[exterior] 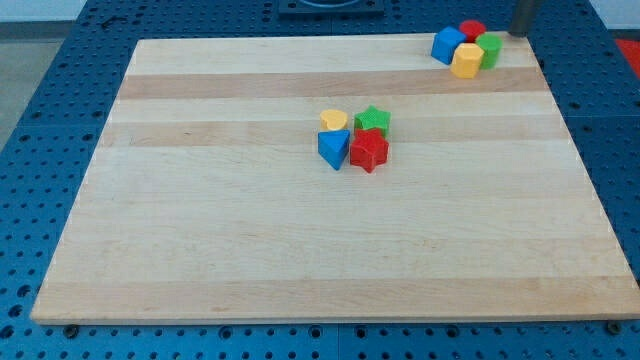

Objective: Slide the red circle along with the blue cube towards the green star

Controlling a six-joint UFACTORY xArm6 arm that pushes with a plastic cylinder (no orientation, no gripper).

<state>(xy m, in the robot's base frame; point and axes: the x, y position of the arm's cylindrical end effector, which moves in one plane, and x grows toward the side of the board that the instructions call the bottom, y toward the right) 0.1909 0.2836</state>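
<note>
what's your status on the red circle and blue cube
My tip at the view's top right, just right of the corner cluster. Red circle and blue cube there, unmoved. Green star mid-board; path clear.

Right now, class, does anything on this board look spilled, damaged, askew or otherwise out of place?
Nothing stands out. The board looks intact, and the blocks sit in two tight clusters: one mid-board around the green star, one at the view's top right with the blue cube and red circle. My tip stands just right of that cluster.
</note>
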